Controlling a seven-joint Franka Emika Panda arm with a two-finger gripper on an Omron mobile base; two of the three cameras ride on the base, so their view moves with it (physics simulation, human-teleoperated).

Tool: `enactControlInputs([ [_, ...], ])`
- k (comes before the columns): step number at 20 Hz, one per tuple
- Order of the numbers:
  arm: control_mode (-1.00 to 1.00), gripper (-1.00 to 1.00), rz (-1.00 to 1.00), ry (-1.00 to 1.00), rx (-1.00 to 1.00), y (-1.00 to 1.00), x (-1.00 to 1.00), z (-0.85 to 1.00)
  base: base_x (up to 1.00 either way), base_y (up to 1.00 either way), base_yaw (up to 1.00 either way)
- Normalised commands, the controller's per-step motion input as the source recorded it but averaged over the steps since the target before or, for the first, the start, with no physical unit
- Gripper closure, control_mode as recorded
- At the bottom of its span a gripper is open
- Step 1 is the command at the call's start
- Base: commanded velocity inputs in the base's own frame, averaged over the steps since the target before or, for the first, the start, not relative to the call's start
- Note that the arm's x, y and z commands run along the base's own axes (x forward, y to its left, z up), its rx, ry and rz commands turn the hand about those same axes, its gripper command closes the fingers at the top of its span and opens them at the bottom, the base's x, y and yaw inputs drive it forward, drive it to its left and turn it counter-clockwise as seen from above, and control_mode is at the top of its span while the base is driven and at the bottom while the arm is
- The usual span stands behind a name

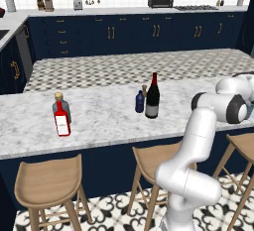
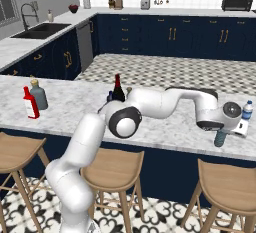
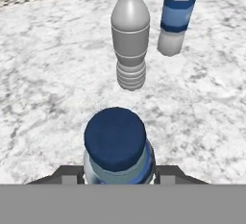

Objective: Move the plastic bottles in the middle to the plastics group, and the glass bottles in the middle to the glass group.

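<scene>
Pale-blue translucent plastic bottle (image 3: 118, 153) w/ navy cap clamped in gripper (image 3: 117, 172), over marble counter (image 3: 48, 98) by plastics group.
Risk: dropped off-vertical, it could tip into grey ribbed bottle (image 3: 129, 35) or blue-banded bottle (image 3: 177, 16) just beyond.

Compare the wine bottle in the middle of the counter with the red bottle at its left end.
The wine bottle is taller, nearly black, with a red capped neck and grey label; the red bottle is shorter, flat and bright red with a white label. Both stand upright on the counter.
</scene>
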Motion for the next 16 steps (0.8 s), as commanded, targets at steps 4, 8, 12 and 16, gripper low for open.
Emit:
enactControlInputs([
  [4,-1.0,1.0,0.0,-0.04,0.0,0.0,0.0,0.0,0.0,0.0,0.0],
  [8,-1.0,1.0,0.0,0.0,0.0,0.0,0.21,0.0,0.0,0.0,0.0],
  [12,-1.0,1.0,0.0,0.0,0.0,0.0,0.34,0.0,0.0,0.0,0.0],
  [16,-1.0,1.0,0.0,0.0,0.0,0.0,0.36,0.0,0.0,0.0,0.0],
])
